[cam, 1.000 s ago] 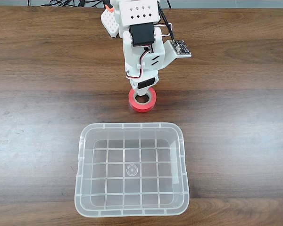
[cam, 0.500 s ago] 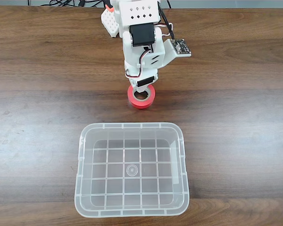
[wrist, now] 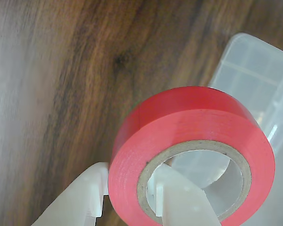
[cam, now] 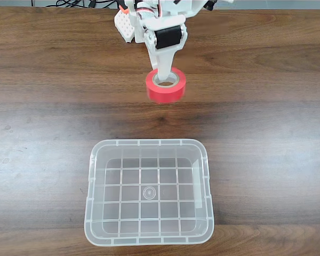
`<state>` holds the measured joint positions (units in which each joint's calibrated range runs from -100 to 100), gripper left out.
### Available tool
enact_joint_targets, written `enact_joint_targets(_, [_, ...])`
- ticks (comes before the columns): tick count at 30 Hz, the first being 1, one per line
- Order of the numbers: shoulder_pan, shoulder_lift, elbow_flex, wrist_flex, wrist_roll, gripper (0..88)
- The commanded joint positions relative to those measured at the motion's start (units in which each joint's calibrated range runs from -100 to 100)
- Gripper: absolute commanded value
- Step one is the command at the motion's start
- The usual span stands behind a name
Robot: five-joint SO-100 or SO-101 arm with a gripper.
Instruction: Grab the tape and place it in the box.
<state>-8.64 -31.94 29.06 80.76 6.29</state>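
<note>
The red-orange tape (cam: 166,92) hangs in the air above the wooden table, a short way behind the box as the fixed view shows it. My gripper (cam: 165,79) is shut on the tape, one white finger inside the grey core ring and the other against the outer wall. The wrist view shows the tape (wrist: 179,127) close up, pinched by my gripper (wrist: 128,190), with one fingertip (wrist: 172,188) inside the core. The clear plastic box (cam: 149,143) with its grid bottom stands near the table's front edge; its corner (wrist: 254,70) shows behind the tape.
The brown wooden table (cam: 266,106) surrounds the box on all sides. The arm's white base (cam: 125,24) stands at the back edge, with dark cables (cam: 74,3) behind it.
The tape has been lifted off the table and carried straight up in my gripper. The arm has risen, so its upper parts left the top of the fixed view.
</note>
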Motion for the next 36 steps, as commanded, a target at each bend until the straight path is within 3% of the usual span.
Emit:
enact_joint_targets(1, [0.08,-6.28,-5.54,1.51,0.46,3.9])
enact_joint_targets(14, [4.98,-1.69,-17.45,1.00,1.15,3.9])
enact_joint_targets(21, [8.57,18.82,-38.30,0.83,0.57,3.9])
enact_joint_targets(36, [7.84,60.90,-79.39,-1.14,0.67,3.9])
